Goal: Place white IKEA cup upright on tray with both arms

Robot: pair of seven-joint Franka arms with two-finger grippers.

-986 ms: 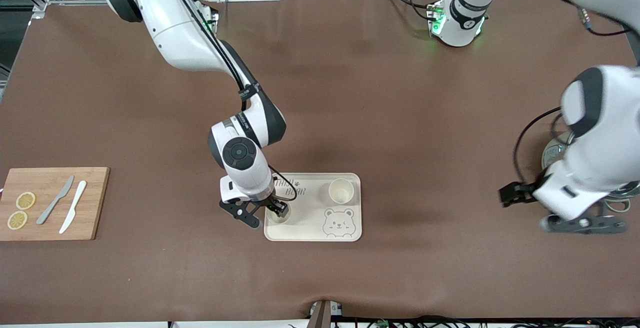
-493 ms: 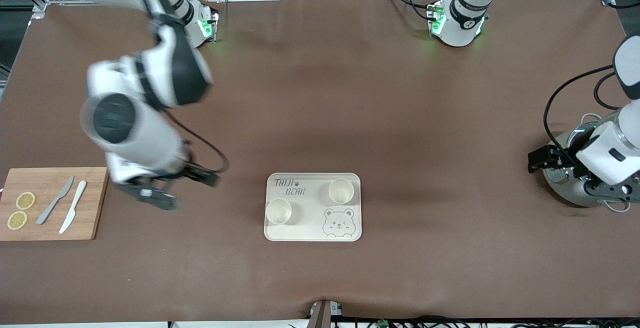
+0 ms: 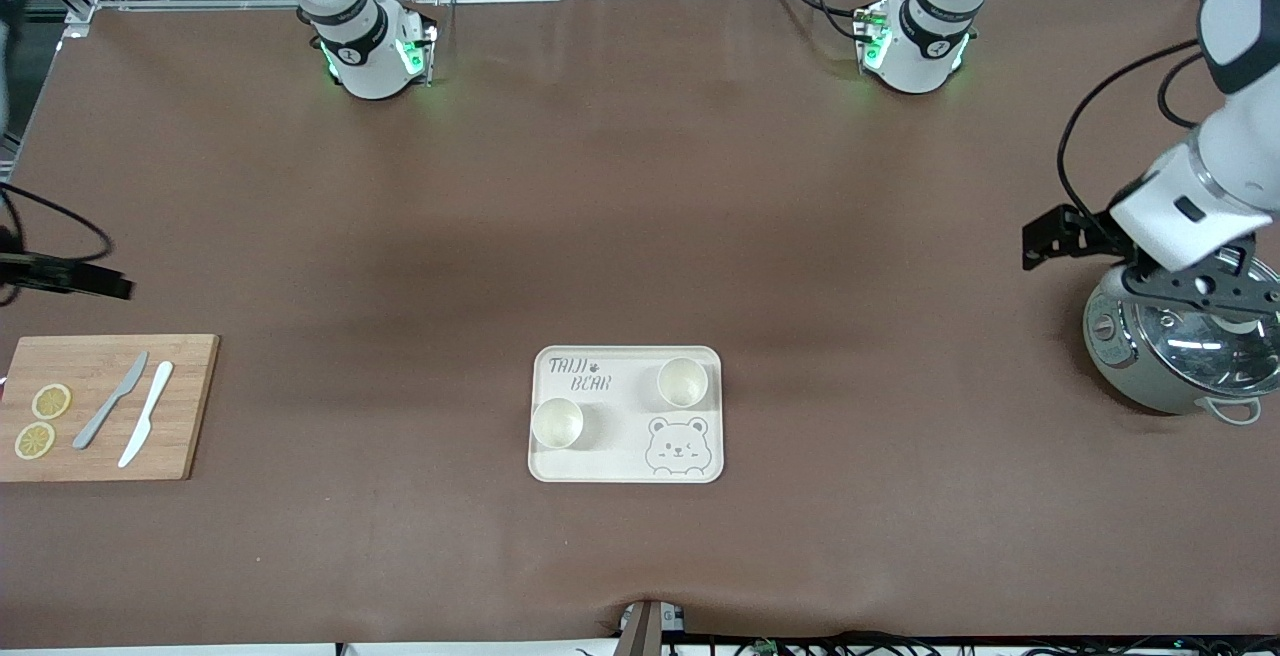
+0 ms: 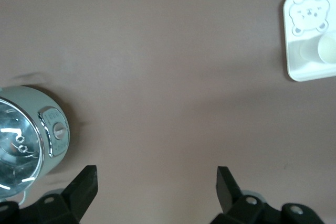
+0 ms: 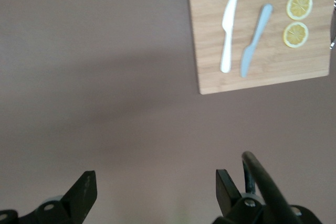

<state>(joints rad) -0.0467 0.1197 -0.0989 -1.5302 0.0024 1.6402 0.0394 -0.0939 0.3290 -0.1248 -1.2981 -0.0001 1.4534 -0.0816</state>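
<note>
The cream tray [image 3: 625, 466] with "TAIJI BEAR" lettering and a bear face lies mid-table, near the front camera. Two white cups stand upright on it: one [image 3: 557, 423] at the corner toward the right arm's end, one [image 3: 683, 382] beside the lettering. The tray [image 4: 299, 51] and a cup [image 4: 328, 50] also show in the left wrist view. My left gripper [image 3: 1195, 288] [image 4: 156, 182] is open and empty, up over the steel pot's edge. My right gripper [image 5: 156, 182] is open and empty over bare table; in the front view only a black part of that hand shows at the edge.
A steel pot with a glass lid [image 3: 1185, 356] [image 4: 26, 140] stands at the left arm's end. A wooden cutting board [image 3: 105, 406] [image 5: 262, 35] with two knives and two lemon slices lies at the right arm's end.
My right gripper has let go of the cup on the tray and swung away, up toward the right arm's end. My left arm has lifted higher over the pot.
</note>
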